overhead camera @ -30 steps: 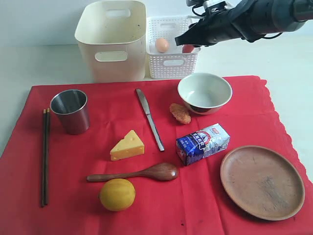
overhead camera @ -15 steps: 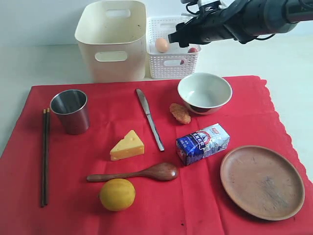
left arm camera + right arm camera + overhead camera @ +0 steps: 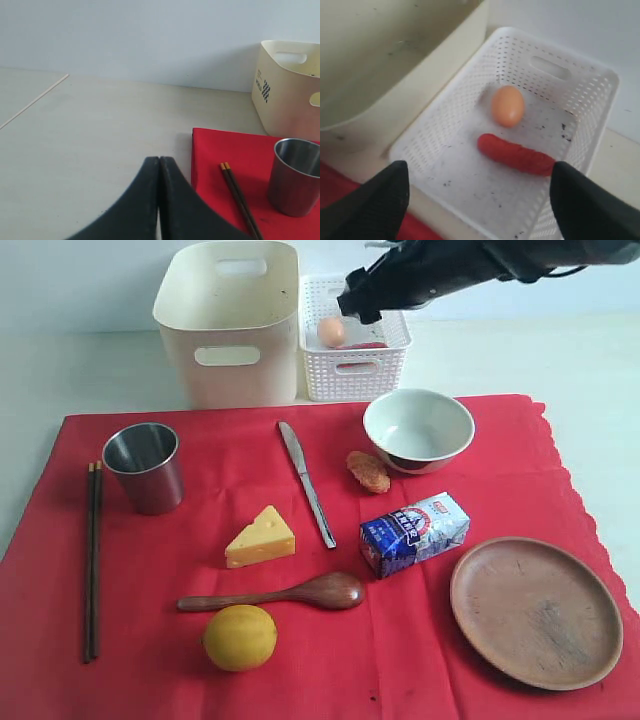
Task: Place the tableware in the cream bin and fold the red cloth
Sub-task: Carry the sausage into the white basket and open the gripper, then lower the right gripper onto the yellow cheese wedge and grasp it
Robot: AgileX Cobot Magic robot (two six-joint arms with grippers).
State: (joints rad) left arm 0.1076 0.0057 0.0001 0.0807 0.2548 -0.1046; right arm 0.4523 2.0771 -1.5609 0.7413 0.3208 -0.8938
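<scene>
exterior / tool: right gripper (image 3: 358, 302) hangs over the white basket (image 3: 352, 375), far side, right of centre. Jaws are spread and we see nothing in them.
exterior / task things: cream bin (image 3: 230, 370) sits just left of the basket. All tableware lies on the red cloth (image 3: 130, 640): steel cup (image 3: 145, 468) and chopsticks (image 3: 92, 560) left, knife (image 3: 306, 483) and spoon (image 3: 280, 595) centre, bowl (image 3: 420, 435) far right, plate (image 3: 535, 610) near right.
exterior / step: we judge the food sorting is part done and no tableware is binned. We rise straight out of the basket first so a finger doesn't catch the lattice wall.
exterior / room: the bowl is the closest tableware, with open cloth on its right. The browned food piece (image 3: 368, 470) sits just beside it on the left, so we come in from the right. The plate nearly reaches the cloth's scalloped right edge, and we watch that the fabric doesn't drag.
left wrist / tool: left gripper (image 3: 159, 161) is pressed fully together and holds nothing, over bare table left of the cloth.
left wrist / room: the cloth's left edge is near, with chopsticks and cup just inside it.
right wrist / tool: both fingers (image 3: 375, 205) stand wide apart with the basket floor between them. The egg (image 3: 507, 105) and red sausage (image 3: 515, 154) lie in the basket, well below the fingers.
right wrist / bin: the bin wall stands beside the basket, and the part of its inside that shows is bare.
</scene>
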